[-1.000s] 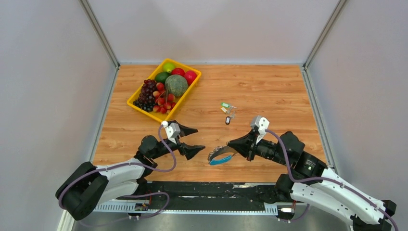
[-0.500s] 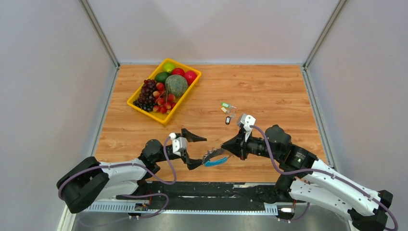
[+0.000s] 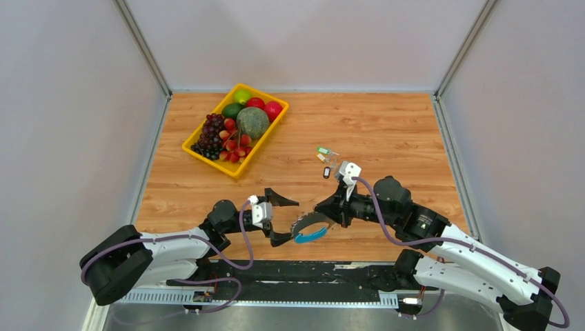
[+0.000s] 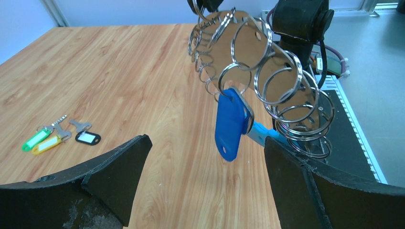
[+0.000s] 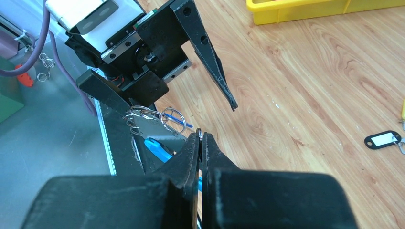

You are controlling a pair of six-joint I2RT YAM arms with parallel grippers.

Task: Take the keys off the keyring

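Grips the keyring (image 3: pixel 307 224) in the right gripper (image 3: pixel 321 211) at lower centre of the overhead view, with fingers pressed together on its edge and no gap showing in the right wrist view. Holds it up off the table (image 3: pixel 386 124), tilted, with its wire rings (image 4: pixel 282 90) fanning down the upper right of the left wrist view.

Faces the left gripper (image 3: pixel 283 221), spread wide and carrying nothing. In the left wrist view, brackets the blue key (image 4: pixel 231 124) between one dark finger at lower left and one at lower right, touching neither.

Looks mostly done, judging from the layout: three off, one to go. Shows the blue key hanging from a ring at centre frame, not yet freed. Shows the green key (image 4: pixel 36 140), yellow key (image 4: pixel 47 144) and black key (image 4: pixel 87 138) lying loose in a close cluster at left of that view, well apart from the keyring. Places the same cluster just above the right gripper in the overhead view.

Counts four keys, one of each colour. Counts one keyring, with rings too overlapped for a sure tally. Counts two grippers, plus one yellow tray (image 3: pixel 200 153) of fruit at upper left, clear of the work.
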